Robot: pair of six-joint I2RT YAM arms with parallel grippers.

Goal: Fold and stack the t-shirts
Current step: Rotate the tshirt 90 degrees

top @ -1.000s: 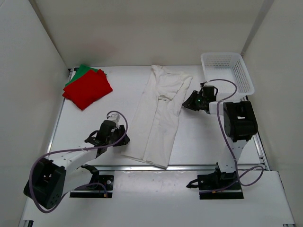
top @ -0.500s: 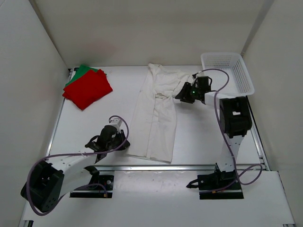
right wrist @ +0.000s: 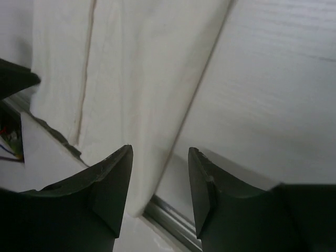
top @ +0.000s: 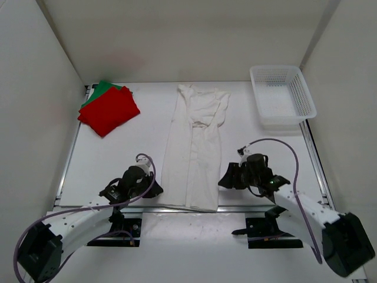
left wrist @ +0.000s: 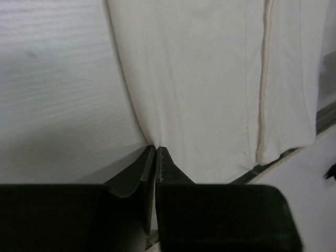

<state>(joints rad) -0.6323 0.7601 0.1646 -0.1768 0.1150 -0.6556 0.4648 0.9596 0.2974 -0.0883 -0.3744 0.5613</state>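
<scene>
Below the right hand (right wrist: 160, 151), held apart, a near corner of the white shirt (top: 194, 154) lies ungripped; its other corner is clamped by the left hand (left wrist: 156, 149). Closing, then folding away, is called for.

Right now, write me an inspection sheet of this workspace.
Surface: flat white tabletop.
Job's things: long white cloth t-shirt folded lengthwise at centre; folded red cloth t-shirt lying on folded green cloth t-shirt, far left corner.
Clutter: white plastic mesh basket, far right.
Grippers: left gripper pinching the white shirt's near left edge; right gripper open, straddling its near right edge.
Cables: purple cable looping above the right gripper; another by the left.
Surroundings: plain white walls.
</scene>
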